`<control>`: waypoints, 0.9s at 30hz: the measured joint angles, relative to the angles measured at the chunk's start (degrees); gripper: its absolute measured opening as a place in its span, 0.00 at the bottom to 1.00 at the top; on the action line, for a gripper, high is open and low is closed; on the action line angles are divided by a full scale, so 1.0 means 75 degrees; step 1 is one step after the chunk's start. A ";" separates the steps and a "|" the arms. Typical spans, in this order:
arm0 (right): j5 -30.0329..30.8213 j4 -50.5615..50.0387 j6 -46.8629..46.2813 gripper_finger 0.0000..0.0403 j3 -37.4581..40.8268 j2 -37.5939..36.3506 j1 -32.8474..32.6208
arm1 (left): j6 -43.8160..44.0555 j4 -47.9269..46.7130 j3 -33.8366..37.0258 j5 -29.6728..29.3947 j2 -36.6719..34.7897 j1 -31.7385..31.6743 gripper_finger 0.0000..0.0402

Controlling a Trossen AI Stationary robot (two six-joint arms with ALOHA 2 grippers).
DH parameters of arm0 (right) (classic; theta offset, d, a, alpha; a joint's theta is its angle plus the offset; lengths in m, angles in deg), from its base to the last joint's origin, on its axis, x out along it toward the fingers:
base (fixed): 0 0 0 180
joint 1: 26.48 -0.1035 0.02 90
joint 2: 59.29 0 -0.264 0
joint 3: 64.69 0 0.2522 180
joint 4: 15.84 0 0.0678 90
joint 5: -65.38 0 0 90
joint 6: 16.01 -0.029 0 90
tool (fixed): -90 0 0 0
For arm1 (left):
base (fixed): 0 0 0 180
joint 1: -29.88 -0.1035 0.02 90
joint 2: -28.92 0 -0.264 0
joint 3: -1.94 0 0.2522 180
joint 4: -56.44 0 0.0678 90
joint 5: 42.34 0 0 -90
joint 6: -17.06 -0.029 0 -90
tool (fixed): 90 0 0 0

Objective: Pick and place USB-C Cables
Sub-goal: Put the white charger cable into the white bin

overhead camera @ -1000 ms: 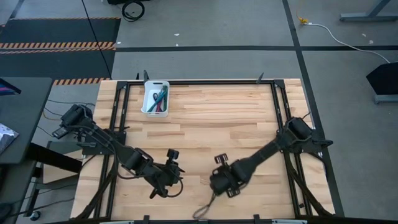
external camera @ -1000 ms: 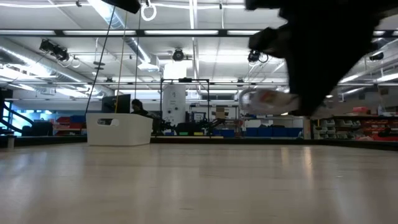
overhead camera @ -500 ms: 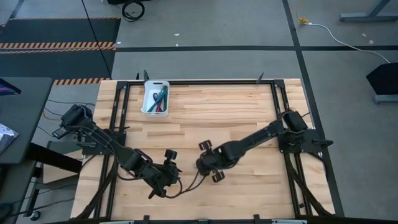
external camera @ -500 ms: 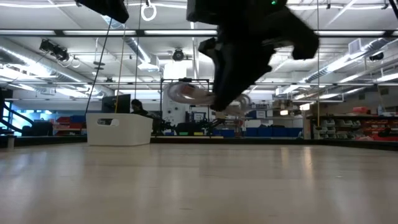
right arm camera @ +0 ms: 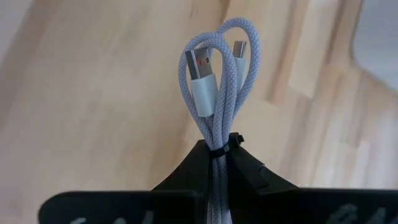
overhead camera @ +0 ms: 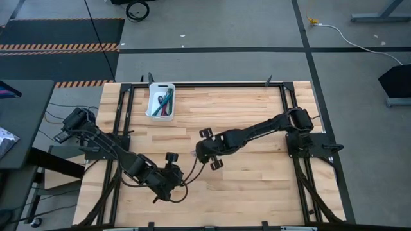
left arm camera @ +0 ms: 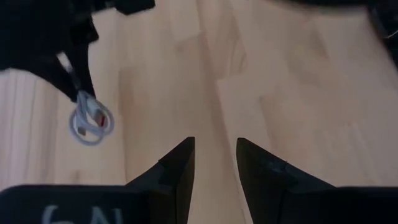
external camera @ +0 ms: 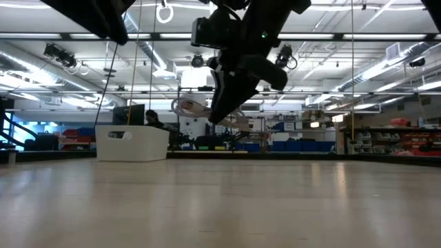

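Centre of the high view: right gripper (overhead camera: 204,149) clamped on a coiled pale lilac-grey braided USB-C cable (right arm camera: 217,74), raised above the light wooden table (overhead camera: 244,109). Lower left: left gripper (left arm camera: 214,163), fingers slightly parted, holding nothing. Upper left: white plastic bin (overhead camera: 153,104) containing other coloured cables (overhead camera: 165,102).

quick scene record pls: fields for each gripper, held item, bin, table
right gripper: shut on the pale lilac-grey cable, in the air over the middle of the table
pale lilac-grey cable: small looped bundle, both plugs showing, clear of the wood
left gripper: empty, fingers slightly apart, over the near left part of the table
white bin: at the far left of the table, coloured cables inside
coloured cables: lying together in the bin, count cannot be told
table: light wood, no loose cables seen on it
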 joint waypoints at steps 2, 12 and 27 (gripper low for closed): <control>0.0011 0.0200 0.0393 0.08 0.0000 -0.0022 0.0069 | 0.0459 -0.0294 0.0000 -0.0098 0.0000 -0.0001 0.31; 0.0597 0.2133 0.2762 0.09 -0.0003 -0.0309 0.0725 | 0.2991 -0.1066 -0.0003 -0.0290 -0.0003 -0.0011 0.31; -0.1325 0.5550 0.3867 0.09 -0.0009 -0.0341 0.2340 | 0.7132 -0.2972 -0.0003 -0.0653 -0.0006 -0.0219 0.31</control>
